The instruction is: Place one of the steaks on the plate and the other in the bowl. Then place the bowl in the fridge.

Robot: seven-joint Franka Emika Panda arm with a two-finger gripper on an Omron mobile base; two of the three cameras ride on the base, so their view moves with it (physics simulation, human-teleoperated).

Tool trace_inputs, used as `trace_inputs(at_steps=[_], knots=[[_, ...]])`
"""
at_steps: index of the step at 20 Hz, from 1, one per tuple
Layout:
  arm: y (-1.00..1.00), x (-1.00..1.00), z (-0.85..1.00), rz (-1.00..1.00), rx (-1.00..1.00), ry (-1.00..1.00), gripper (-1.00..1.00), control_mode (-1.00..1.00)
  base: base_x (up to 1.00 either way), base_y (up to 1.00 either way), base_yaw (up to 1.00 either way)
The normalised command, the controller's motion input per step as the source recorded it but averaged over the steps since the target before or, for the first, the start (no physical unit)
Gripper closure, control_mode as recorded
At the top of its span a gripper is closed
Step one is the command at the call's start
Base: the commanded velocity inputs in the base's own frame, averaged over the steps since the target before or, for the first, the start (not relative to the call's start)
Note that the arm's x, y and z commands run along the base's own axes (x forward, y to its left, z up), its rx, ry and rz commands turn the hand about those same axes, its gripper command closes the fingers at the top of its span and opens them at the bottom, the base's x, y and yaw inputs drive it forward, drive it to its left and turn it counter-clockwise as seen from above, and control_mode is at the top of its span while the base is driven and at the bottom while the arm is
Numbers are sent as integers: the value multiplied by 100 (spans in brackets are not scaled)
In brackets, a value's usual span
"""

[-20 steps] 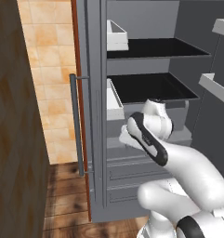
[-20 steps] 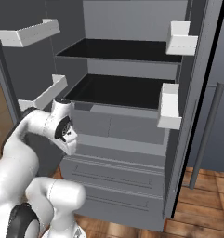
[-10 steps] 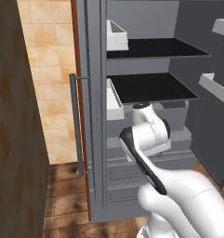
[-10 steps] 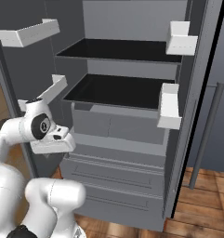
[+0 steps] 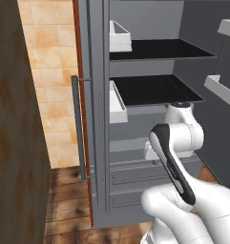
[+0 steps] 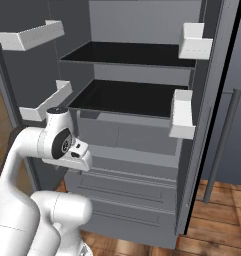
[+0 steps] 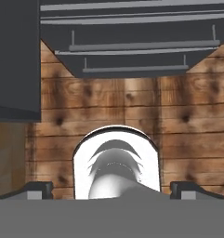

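Fingers (image 7: 38,189) spread wide, empty, above floor; fridge (image 7: 132,42) drawers ahead.

The fridge (image 5: 150,95) stands open, tall and grey, with two bare dark shelves (image 6: 127,97), white door bins (image 6: 184,115) and closed lower drawers (image 6: 127,185).

The fridge (image 5: 150,109) stands open ahead, two shelves (image 6: 127,97) one above the other, drawers (image 6: 127,195) below them, bins (image 6: 183,114) on both doors, wooden floor (image 7: 187,121) beneath.
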Motion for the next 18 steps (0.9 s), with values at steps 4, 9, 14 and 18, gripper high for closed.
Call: trace_inputs(at_steps=[4,9,14,18], knots=[[-2,0,1,0,0,0,-100,-100,0,0,0],[0,0,0,0,0,0,-100,-100,0,0,0],[0,0,0,0,0,0,-100,100,0,14,-12],[0,0,0,0,0,0,-100,100,-7,56,-64]])
